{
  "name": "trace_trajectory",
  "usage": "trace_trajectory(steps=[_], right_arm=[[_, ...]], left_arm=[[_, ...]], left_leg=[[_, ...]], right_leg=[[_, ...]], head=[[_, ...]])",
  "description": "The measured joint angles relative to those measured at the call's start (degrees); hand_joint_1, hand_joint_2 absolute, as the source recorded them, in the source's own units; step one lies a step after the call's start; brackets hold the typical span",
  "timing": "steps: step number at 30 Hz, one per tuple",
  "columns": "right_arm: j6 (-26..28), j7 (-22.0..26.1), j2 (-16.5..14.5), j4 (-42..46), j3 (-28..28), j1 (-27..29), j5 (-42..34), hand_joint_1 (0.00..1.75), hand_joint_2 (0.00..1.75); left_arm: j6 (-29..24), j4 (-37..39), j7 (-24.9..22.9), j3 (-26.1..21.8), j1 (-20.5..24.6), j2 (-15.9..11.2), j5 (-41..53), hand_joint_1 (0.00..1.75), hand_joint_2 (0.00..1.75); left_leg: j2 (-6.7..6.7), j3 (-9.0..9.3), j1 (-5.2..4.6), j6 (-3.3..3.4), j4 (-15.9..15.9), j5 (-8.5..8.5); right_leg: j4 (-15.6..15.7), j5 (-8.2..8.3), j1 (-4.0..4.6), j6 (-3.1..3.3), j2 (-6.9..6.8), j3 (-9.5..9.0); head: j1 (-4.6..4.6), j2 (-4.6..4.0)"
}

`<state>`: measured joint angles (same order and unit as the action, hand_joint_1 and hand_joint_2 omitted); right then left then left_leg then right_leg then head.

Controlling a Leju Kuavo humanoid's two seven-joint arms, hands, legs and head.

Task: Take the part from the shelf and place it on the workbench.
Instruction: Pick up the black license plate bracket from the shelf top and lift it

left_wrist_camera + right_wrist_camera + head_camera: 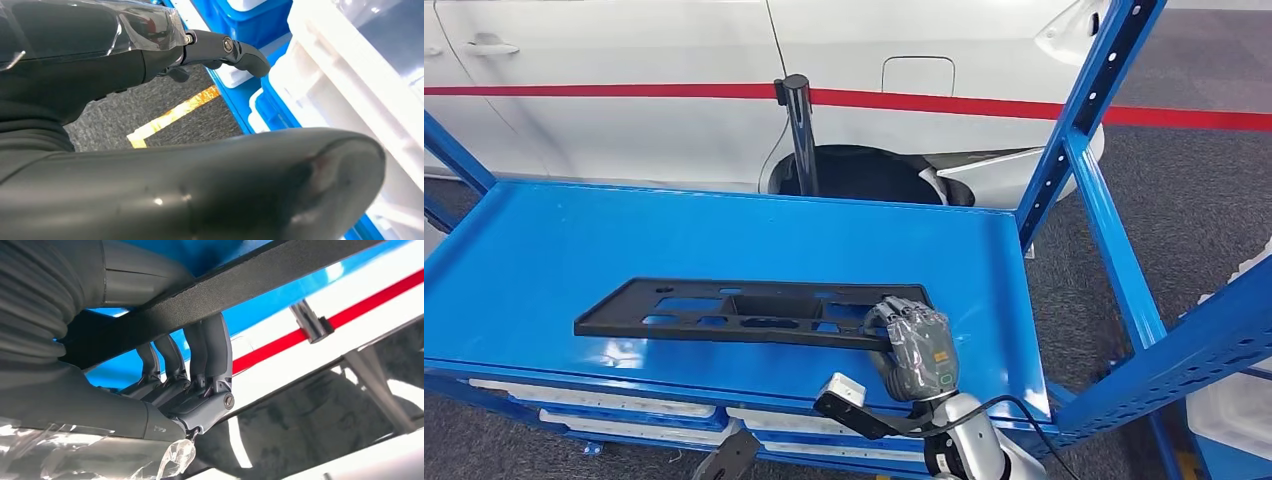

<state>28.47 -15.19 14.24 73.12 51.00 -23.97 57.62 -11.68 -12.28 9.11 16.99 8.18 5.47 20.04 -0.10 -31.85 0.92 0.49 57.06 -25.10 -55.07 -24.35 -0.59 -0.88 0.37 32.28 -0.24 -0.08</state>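
The right hand (pixel 916 345) grips one end of the black part (pixel 744 313), which lies on the blue shelf (pixel 554 240), so lifting and carrying it to the worktop remain.

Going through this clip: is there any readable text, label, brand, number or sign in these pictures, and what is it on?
None can be read.
Right hand: a small coloured mark on its back, too small to read.
Right hand in the right wrist view: a faint mark near its base, too blurred to read.
Black part, blue shelf, white car: no lettering visible.
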Motion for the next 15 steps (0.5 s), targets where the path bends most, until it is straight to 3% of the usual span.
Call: trace_trajectory(steps=[1,5,7,9,10,11,12,15], right_arm=[[0.59,0.49,-0.04,0.55,-0.16,0.01,-0.59,1.75,1.75],[2.87,3.56,-0.04,4.07,-0.89,0.22,-4.33,1.75,1.75],[3.11,4.37,-0.04,6.18,-1.07,0.31,-5.43,1.75,1.75],[3.29,5.17,-0.05,7.93,-1.09,0.53,-6.43,1.75,1.75],[3.47,5.89,-0.05,8.8,-1.1,0.69,-7.35,1.75,1.75],[3.67,6.79,-0.05,9.76,-1.1,0.87,-8.55,1.75,1.75],[3.84,7.81,-0.04,10.81,-1.1,1.0,-10.0,1.75,1.75],[4.21,10.94,-0.05,14.16,-1.15,1.24,-15.33,1.75,1.75]], left_arm=[[-0.05,-0.01,-0.01,0.29,-0.01,-0.02,-0.32,0.0,0.0],[-0.37,-0.08,-0.01,1.52,-0.08,-0.05,-1.88,0.0,0.0],[-0.5,-0.15,0.01,1.95,-0.06,-0.07,-2.55,0.0,0.0],[-0.62,-0.16,0.19,2.54,-0.07,-0.07,-3.17,0.0,0.0],[-0.72,-0.16,0.37,2.86,-0.11,-0.07,-3.54,0.0,0.0],[-0.84,-0.16,0.6,3.15,-0.16,-0.07,-3.95,0.0,0.0],[-0.99,-0.16,0.85,3.4,-0.2,-0.07,-4.38,0.0,0.0],[-1.47,-0.17,1.57,4.28,-0.22,-0.08,-5.44,0.0,0.0]], left_leg=[[0.02,0.76,-0.17,0.18,-1.93,0.55],[0.09,0.84,-0.32,1.4,-2.82,0.99],[0.15,0.97,-0.14,2.02,-3.05,1.26],[0.15,0.94,-0.21,2.24,-3.03,1.24],[0.1,0.94,-0.24,2.28,-3.0,1.21],[0.02,0.97,-0.25,2.3,-2.97,1.17],[-0.07,1.06,-0.24,2.28,-2.94,1.11],[-0.15,1.39,-0.43,1.69,-2.77,0.63]], right_leg=[[-0.02,0.01,0.09,-0.25,0.04,0.09],[-0.69,-0.58,-0.07,-1.51,0.06,0.53],[-5.79,-3.69,-0.2,-1.93,-0.02,2.73],[-14.17,-7.44,-0.2,-2.21,-0.04,6.51],[-16.98,-8.19,-0.21,-2.31,-0.04,7.82],[-17.64,-7.8,-0.23,-2.35,-0.05,8.16],[-15.76,-6.32,-0.25,-2.32,-0.06,7.33],[-3.69,-0.85,-0.25,-1.97,-0.16,1.74]], head=[[0.02,0.0],[0.09,0.0],[0.14,0.01],[0.17,0.0],[0.18,0.0],[0.19,0.0],[0.19,-0.01],[0.18,0.0]])
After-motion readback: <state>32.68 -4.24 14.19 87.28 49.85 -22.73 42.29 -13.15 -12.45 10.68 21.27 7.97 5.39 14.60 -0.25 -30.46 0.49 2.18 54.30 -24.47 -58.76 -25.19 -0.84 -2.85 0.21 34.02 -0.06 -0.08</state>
